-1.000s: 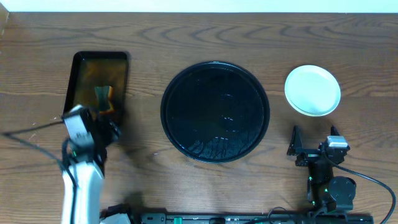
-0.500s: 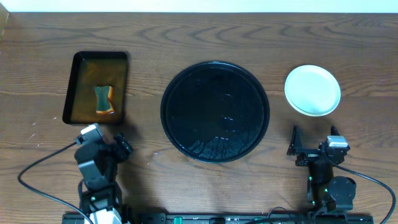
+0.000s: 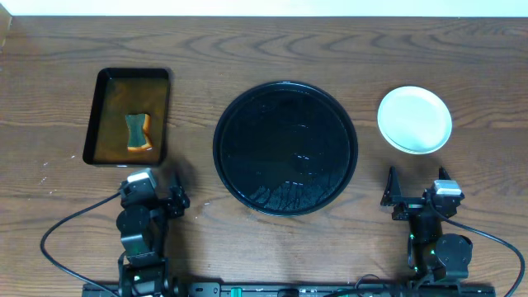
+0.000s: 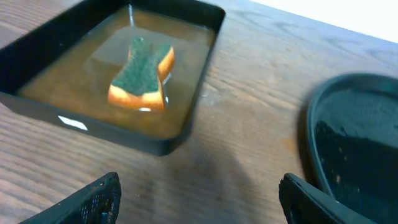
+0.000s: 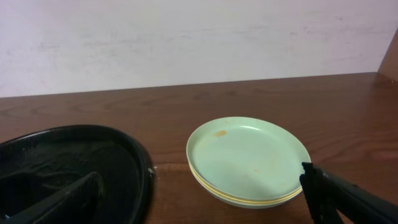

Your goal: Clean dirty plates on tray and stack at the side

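Overhead, the plates (image 3: 415,120) sit stacked on the tabletop (image 3: 264,41) right of the tray (image 3: 285,148), straight ahead of the right jaws and well apart from the left jaws; left wrist view, jaws spread, empty, facing the pan (image 4: 112,132); right wrist view, jaws agape, stack ahead between them.

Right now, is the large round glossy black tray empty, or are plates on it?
Empty. The large round glossy black tray shows only wet streaks; the pale round plates sit stacked beside it.
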`<state>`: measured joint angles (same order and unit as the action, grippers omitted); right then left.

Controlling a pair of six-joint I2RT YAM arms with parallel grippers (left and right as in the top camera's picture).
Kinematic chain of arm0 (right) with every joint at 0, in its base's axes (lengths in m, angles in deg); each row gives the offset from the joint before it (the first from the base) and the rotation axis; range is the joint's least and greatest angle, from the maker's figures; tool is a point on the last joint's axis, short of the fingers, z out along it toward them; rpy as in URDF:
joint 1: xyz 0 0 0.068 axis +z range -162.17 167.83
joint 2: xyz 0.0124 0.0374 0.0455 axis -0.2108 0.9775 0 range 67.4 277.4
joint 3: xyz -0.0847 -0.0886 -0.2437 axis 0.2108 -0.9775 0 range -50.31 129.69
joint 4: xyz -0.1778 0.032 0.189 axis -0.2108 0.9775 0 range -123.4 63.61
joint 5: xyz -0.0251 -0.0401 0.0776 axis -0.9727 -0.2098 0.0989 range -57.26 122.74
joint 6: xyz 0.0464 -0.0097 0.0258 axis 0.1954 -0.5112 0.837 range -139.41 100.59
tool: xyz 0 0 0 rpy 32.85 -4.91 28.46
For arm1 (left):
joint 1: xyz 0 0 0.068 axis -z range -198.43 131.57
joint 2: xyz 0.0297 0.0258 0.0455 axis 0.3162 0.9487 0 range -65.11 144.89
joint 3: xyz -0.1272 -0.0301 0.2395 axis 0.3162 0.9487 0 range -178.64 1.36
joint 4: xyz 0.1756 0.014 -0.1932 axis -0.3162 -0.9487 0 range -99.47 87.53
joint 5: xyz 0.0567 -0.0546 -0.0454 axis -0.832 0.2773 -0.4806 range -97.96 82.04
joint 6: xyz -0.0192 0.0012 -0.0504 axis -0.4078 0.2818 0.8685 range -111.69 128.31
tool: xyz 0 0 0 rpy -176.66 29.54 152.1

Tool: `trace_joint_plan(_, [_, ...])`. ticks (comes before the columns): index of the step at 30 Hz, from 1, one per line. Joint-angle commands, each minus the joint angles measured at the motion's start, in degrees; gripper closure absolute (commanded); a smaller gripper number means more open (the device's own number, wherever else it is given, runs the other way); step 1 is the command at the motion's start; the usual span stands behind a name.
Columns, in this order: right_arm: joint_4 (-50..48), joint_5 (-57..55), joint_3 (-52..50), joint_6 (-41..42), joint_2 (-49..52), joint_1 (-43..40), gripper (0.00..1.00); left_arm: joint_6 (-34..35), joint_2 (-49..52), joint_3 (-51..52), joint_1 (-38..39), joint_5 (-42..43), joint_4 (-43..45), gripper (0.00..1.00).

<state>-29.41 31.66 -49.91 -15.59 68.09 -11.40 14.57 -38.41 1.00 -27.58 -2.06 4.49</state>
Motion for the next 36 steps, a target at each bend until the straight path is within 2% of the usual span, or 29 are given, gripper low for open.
trace_joint_plan(1, [0.22,-0.31,-0.09,-0.7,-0.39,-0.42,0.01,-4.76,-2.62,0.13,0.96,-0.57,-3.15,0.18])
trace_joint_plan(7, [0.22,-0.31,-0.11,-0.7,-0.39,-0.42,0.01,-6.6,-10.75,0.13,1.6,-0.92,-11.21,0.18])
trace_joint_plan(11, [0.22,-0.31,-0.09,-0.7,-0.39,-0.42,0.01,-6.43,-17.11,0.13,2.14,-0.46,-10.8,0.18])
trace_joint_plan(22, [0.22,-0.31,-0.09,-0.7,-0.39,-0.42,0.01,-8.68,-26.75,0.13,9.07,-0.74,-10.8,0.18])
trace_joint_plan(36, [0.22,-0.31,-0.09,-0.7,-0.39,-0.42,0.01,-10.78,-26.6,0.13,9.94,-0.61,-10.86,0.18])
